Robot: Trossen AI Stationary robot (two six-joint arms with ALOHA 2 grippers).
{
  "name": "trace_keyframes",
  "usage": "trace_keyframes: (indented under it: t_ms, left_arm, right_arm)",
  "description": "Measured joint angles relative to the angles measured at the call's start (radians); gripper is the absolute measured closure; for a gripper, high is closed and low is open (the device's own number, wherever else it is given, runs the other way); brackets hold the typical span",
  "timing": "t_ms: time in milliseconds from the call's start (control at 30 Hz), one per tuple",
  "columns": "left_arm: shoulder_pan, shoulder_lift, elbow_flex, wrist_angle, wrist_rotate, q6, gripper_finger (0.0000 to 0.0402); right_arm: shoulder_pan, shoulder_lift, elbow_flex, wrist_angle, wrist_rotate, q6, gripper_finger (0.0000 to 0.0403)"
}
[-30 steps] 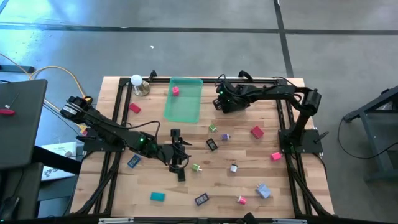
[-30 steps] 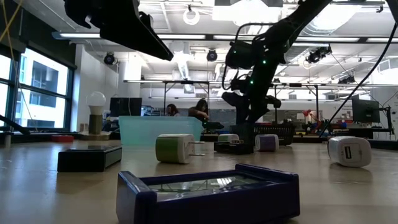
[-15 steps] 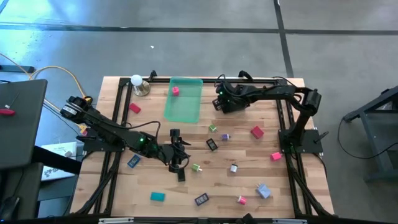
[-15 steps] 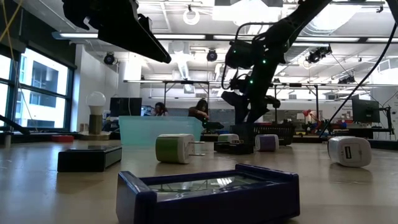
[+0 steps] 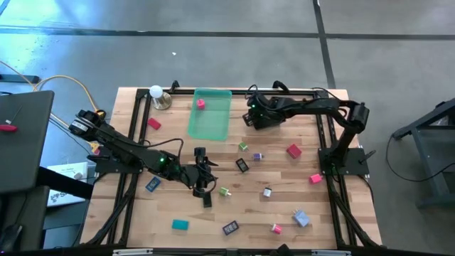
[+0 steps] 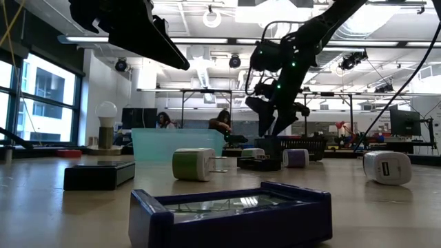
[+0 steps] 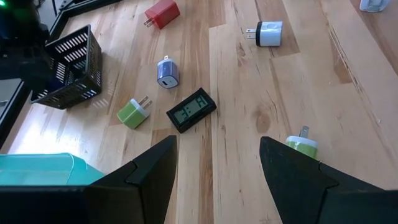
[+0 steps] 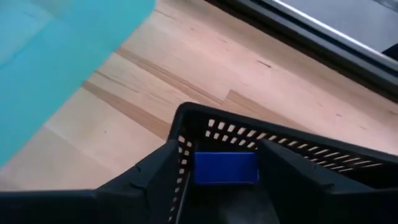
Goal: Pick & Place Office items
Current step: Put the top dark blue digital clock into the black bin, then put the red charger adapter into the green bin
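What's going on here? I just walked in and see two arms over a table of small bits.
A two-armed robot is sorting small office items. The right gripper hangs over the black mesh basket at the table's far side, jaws apart, with a blue piece between its fingers, in the basket. The left gripper is open and empty over mid-table, above a small black display and green plug. One pink piece lies in the green tray.

Wooden table (image 5: 284,206) with black frame rails. Translucent green tray (image 5: 210,117) at the far side, centre-left; black mesh basket (image 7: 65,71) near it to the right. Lamp with white bulb (image 5: 157,94) at the far left corner. People seated in the room behind (image 6: 222,122).
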Motion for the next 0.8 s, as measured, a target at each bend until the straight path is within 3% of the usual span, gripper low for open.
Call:
trace_keyframes:
  t_ms: [400, 667, 800]
  left_arm:
    - [0.0, 0.0, 0.0, 0.0, 0.0, 0.0, 0.0181]
    - [0.0, 0.0, 0.0, -0.006, 0.0, 0.0, 0.0181]
    - [0.0, 0.0, 0.0, -0.006, 0.0, -0.006, 0.0181]
  right_arm:
    - [0.013, -0.183, 0.0, -0.055, -0.032, -0.036, 0.02]
    - [0.027, -0.403, 0.0, -0.272, -0.35, -0.035, 0.02]
    - [0.058, -0.476, 0.0, -0.436, -0.422, -0.026, 0.02]
